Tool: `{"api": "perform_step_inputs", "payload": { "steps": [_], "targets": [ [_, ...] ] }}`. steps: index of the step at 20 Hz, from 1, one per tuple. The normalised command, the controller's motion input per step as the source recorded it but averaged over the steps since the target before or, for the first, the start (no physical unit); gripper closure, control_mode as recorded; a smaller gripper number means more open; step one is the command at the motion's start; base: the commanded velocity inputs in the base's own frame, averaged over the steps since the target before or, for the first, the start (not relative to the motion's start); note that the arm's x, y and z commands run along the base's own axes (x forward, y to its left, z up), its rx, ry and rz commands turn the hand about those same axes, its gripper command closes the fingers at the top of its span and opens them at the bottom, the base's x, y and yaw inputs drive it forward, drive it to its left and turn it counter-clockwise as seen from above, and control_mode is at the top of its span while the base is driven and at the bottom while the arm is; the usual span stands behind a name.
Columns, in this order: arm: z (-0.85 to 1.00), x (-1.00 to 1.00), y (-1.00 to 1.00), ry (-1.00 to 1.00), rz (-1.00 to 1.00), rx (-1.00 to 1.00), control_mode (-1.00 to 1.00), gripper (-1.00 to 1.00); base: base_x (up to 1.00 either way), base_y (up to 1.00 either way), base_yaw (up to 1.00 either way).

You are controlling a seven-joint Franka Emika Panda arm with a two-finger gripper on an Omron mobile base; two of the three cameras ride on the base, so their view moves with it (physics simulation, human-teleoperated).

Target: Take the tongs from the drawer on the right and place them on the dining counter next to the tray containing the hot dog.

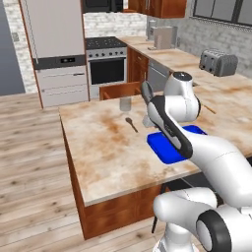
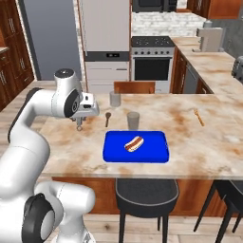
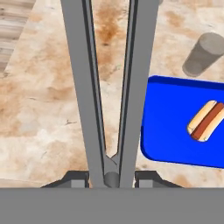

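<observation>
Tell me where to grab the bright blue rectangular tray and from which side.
Take the bright blue rectangular tray by its raised rim on the short end nearest the gripper, coming from above. It lies flat on the marbled counter, and the hot dog sits mid-tray, clear of that edge.

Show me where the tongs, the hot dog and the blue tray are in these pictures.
tongs point(image 3: 138, 87): hand view, on the right-hand grey arm of the utensil.
hot dog point(image 2: 134, 143): right base view, on the red sausage in the bun.
blue tray point(image 2: 154, 153): right base view, on bare blue floor right of the bun.
</observation>
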Motion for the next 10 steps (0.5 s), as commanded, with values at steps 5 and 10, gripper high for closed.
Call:
{"api": "perform_step_inputs", "payload": {
  "steps": [5,10],
  "targets": [
    [-0.07,0.07,-0.04,0.11,0.02,0.0,-1.0,1.0,0.03,0.0,0.03],
    [-0.21,0.38,-0.07,0.23,0.0,0.0,-1.0,1.0,0.0,0.0,0.0]
  ]
}}
